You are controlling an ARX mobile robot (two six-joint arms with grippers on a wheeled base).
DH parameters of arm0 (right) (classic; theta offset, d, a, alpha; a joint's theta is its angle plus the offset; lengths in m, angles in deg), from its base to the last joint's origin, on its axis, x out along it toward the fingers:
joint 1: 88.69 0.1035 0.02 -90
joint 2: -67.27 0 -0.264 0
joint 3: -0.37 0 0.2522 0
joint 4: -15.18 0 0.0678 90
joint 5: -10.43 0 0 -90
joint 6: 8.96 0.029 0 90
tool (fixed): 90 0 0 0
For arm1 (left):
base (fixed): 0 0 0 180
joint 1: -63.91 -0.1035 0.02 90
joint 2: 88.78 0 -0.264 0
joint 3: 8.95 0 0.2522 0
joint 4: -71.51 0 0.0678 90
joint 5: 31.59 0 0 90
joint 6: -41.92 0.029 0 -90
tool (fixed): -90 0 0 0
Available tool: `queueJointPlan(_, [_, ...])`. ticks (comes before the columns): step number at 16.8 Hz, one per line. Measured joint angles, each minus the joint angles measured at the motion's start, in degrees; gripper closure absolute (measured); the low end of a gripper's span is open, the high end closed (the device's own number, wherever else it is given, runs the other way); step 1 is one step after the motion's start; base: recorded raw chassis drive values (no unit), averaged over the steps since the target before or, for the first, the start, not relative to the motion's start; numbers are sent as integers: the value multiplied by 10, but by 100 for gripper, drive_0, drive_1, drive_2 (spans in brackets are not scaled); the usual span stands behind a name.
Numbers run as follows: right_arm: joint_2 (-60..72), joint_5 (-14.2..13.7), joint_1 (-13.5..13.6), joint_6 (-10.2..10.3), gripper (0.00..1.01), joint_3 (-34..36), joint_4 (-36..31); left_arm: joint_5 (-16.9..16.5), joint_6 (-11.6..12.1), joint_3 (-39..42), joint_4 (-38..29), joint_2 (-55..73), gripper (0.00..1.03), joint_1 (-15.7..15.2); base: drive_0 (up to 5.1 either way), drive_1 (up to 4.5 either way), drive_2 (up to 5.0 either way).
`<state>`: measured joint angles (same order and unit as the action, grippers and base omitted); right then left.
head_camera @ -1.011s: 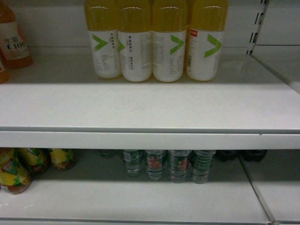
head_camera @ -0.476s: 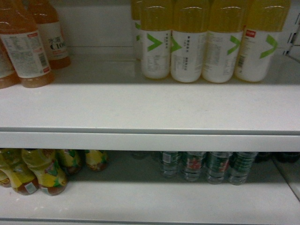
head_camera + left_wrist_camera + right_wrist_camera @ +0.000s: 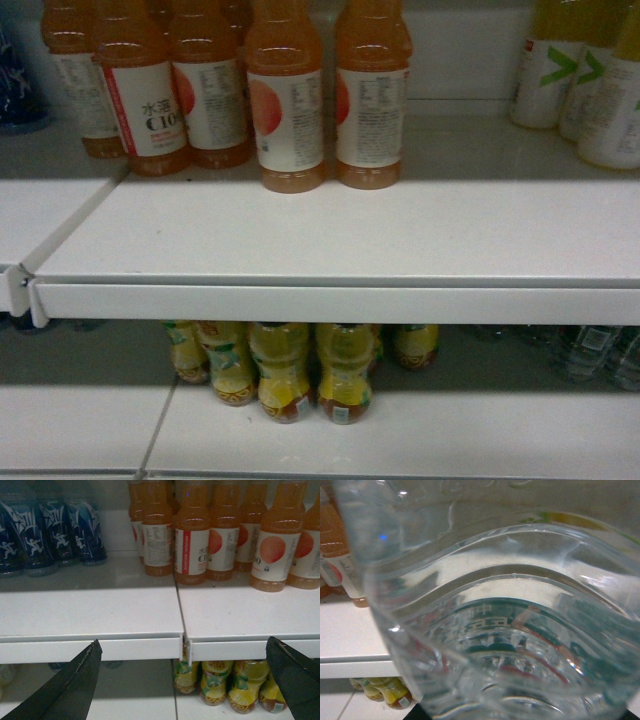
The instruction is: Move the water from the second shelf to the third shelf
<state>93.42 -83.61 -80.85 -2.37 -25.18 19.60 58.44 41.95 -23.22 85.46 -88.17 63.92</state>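
Water (image 3: 495, 630) fills the right wrist view, seemingly held, though those jaws are hidden and I cannot tell. The head view has slid left, from green-chevron bottles (image 3: 580, 80) to orange drinks (image 3: 285, 100); remaining water bottles (image 3: 590, 350) sit at the lower shelf's right edge. Left jaws gape empty before the upper shelf (image 3: 90, 615).

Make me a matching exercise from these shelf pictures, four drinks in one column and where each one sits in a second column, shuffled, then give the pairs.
Things:
1. orange drink bottles
2. yellow tea bottles
3. blue bottles
4. water bottle

Places:
A. lower shelf, under the white shelf board
B. filling the right wrist view, close against the camera
C. upper shelf, left of the shelf joint in the left wrist view
D. upper shelf, middle of the head view

Pairs: 1-D, 2-A, 3-C, 4-B
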Motion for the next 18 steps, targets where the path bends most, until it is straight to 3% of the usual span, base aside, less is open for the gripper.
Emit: queueJointPlan(18, [0,0,0,0,62,0,-2,0,0,0,1,0,5,0,-501,244,244])
